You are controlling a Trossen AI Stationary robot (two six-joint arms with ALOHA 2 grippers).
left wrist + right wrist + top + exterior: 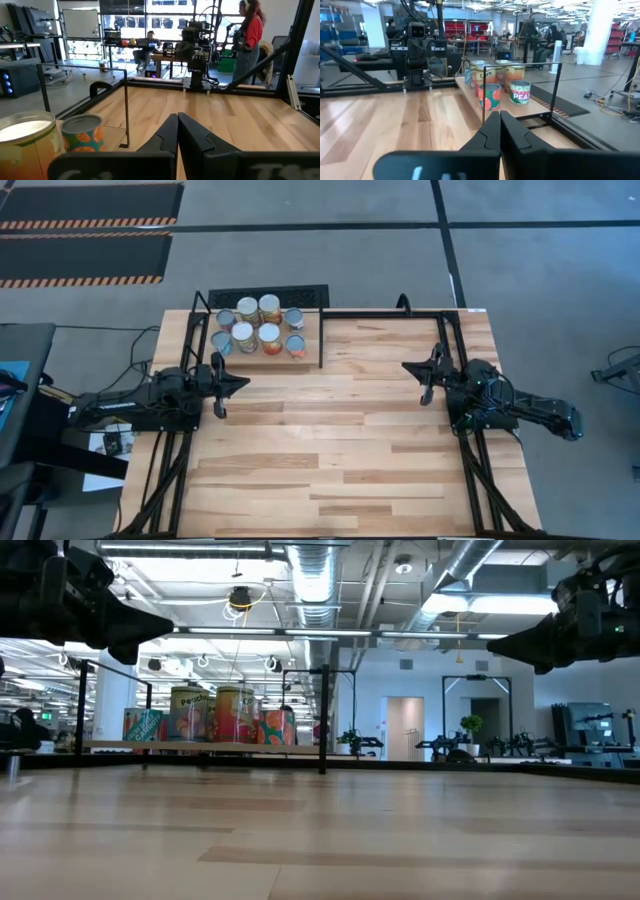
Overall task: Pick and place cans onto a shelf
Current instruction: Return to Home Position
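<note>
Wooden shelf (285,361) at the desk's (330,450) far-left corner, loaded with eight cans (258,325). Left gripper (243,381) and right gripper (406,367) both clenched, empty, raised at opposite sides. Best retracted slowly, clear of the black frame (320,340).

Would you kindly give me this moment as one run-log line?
cans: eight on shelf | left claw: shut, empty, near shelf | right claw: shut, empty, right side

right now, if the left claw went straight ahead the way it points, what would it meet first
Probably the right claw, which faces it from across the tabletop, with only bare wood between. The cans on the shelf sit to one side of the left claw.
</note>
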